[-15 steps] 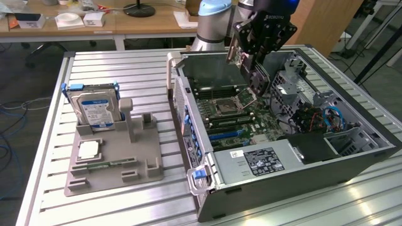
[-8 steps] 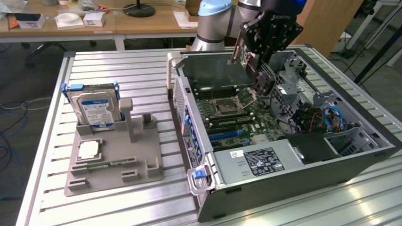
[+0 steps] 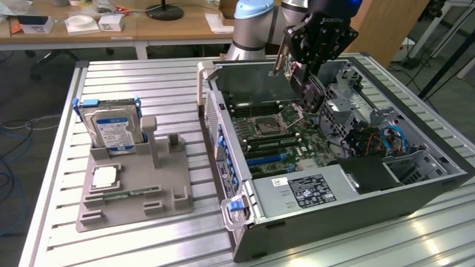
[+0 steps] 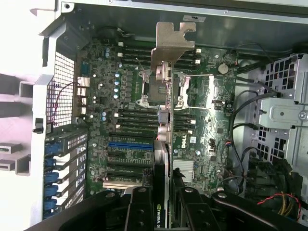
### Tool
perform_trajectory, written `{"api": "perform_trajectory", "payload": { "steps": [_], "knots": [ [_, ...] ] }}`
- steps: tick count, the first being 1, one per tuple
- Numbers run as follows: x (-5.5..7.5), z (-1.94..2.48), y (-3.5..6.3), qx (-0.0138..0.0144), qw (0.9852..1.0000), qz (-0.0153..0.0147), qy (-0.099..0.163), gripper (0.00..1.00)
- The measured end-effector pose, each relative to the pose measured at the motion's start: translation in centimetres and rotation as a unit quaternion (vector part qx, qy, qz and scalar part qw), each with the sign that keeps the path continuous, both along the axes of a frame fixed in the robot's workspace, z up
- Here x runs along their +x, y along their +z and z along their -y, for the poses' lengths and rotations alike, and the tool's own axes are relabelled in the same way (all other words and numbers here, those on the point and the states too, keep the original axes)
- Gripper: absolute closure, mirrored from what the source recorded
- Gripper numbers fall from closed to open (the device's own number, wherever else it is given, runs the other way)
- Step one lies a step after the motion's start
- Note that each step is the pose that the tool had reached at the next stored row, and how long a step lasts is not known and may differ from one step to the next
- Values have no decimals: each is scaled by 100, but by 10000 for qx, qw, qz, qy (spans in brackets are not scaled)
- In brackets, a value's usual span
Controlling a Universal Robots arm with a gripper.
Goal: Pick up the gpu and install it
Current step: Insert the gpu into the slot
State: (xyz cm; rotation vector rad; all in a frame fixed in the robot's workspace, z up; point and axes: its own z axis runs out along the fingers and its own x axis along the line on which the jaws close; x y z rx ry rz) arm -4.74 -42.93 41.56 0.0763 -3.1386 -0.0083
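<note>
The gpu (image 4: 166,120) is seen edge-on as a thin dark blade, with its silver metal bracket (image 4: 172,43) at the far end. My gripper (image 4: 163,204) is shut on it, and a black finger (image 4: 139,207) presses each side of the card. In the exterior view the gripper (image 3: 308,78) hangs over the back half of the open computer case (image 3: 334,222). There the gpu (image 3: 283,55) sticks out from it, above the motherboard (image 3: 290,139). The card runs crosswise to the blue expansion slot (image 4: 131,144) and hovers clear of the board.
On the exterior view's left, a grey fixture (image 3: 133,189) holds a silver hard drive (image 3: 111,130) upright. Inside the case are the processor socket (image 3: 265,127), the power supply (image 3: 304,192) and loose cables (image 3: 379,139). The drive cage (image 4: 284,110) stands beside the board.
</note>
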Motion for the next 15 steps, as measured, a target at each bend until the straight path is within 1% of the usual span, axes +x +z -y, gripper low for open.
{"api": "perform_trajectory", "payload": {
  "steps": [9,15],
  "knots": [
    [0,0,0,0,10000,0,8,74],
    [0,0,-3,0,9997,0,231,74]
  ]
}}
